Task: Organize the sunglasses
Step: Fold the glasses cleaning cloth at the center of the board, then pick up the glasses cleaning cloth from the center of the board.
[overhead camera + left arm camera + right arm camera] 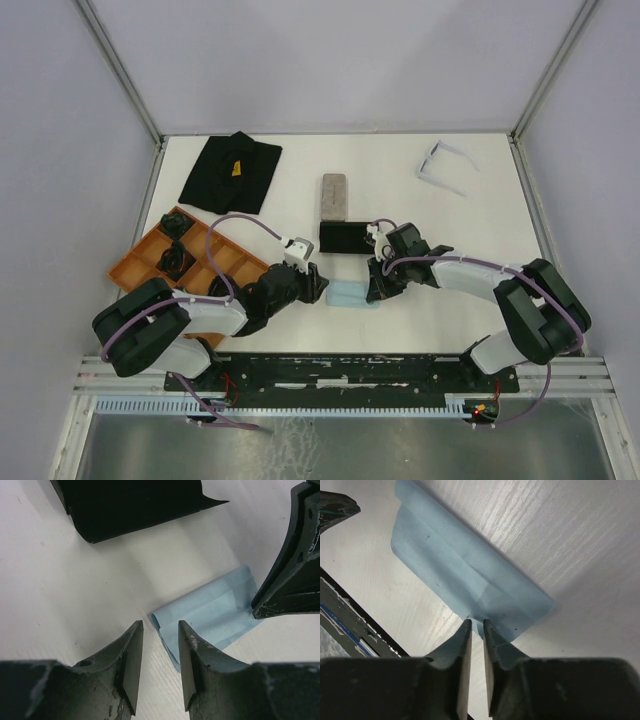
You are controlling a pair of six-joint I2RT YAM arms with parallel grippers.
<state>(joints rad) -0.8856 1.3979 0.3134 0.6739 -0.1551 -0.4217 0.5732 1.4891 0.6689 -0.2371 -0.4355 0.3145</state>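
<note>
At the far left, the orange tray (pixel 135 262) holds a few dark items. You can't tell from here whether the black-framed sunglasses are among them, so don't assume they are sorted. Beyond the tray lies a black fabric piece (pixel 230 170).

Your left gripper (pixel 160 625) is low over the table with its jaws parted and nothing between them, and its tips are at the left end of the folded light blue cloth (pixel 215 610). The step in hand looks like tidying this cloth, which sits near the table's front edge. The black case (pixel 345 237) is just beyond it and the grey case (pixel 335 195) farther back.

Your right gripper (pixel 476 622) is at the cloth's right end with only a thin slit between its fingers. The tips rest on the cloth's edge, and you cannot tell whether they pinch it or merely touch it.

To do this well, take only the top layer at one end and pin the other end flat. Move slowly so the fold stays square, since thin cloth will probably slide on this smooth table. Lift both grippers clear before you travel, because they are close together across the cloth.

The pale lavender sunglasses (pixel 443 168) lie open at the far right, well apart from both grippers and not yet handled.
</note>
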